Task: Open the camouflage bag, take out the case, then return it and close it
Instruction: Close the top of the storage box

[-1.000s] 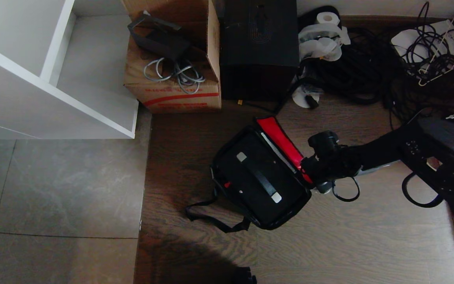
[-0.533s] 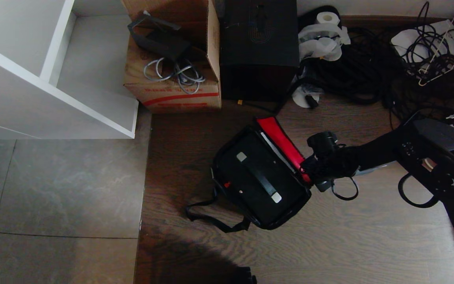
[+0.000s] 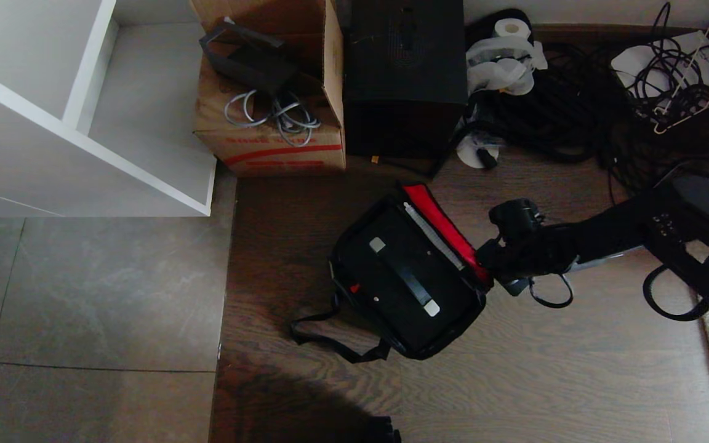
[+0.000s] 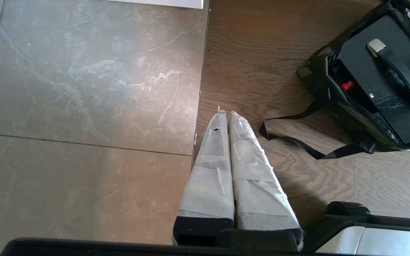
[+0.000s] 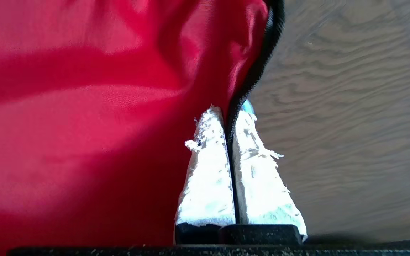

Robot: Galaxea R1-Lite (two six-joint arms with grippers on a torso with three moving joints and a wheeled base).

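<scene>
Pinching the black-trimmed edge of the red-lined flap, the right gripper is clamped on the camouflage bag, which lies on the wood floor just in front of the tall black box. One bag, one case, the case lying inside the open bag. The flap looks soft and floppy, best taken by its stiffer trim. The left gripper hangs idle, fingers together, beside the bag's strap

Red print on the cardboard box front, too blurred to read
</scene>
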